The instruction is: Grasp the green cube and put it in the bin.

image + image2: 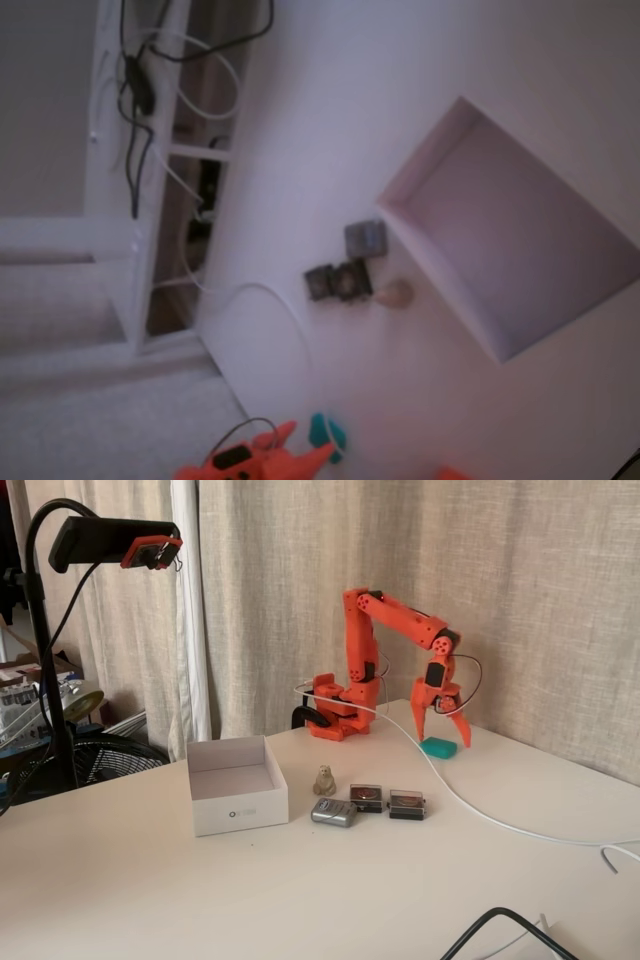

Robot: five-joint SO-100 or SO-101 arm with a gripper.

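Open fingers (441, 739) over green cube (438, 746)

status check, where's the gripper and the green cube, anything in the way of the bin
Gripper open, poised just above green cube. Cube on table, not gripped. Bin empty. Tan figure and dark square pieces lie between cube and bin.
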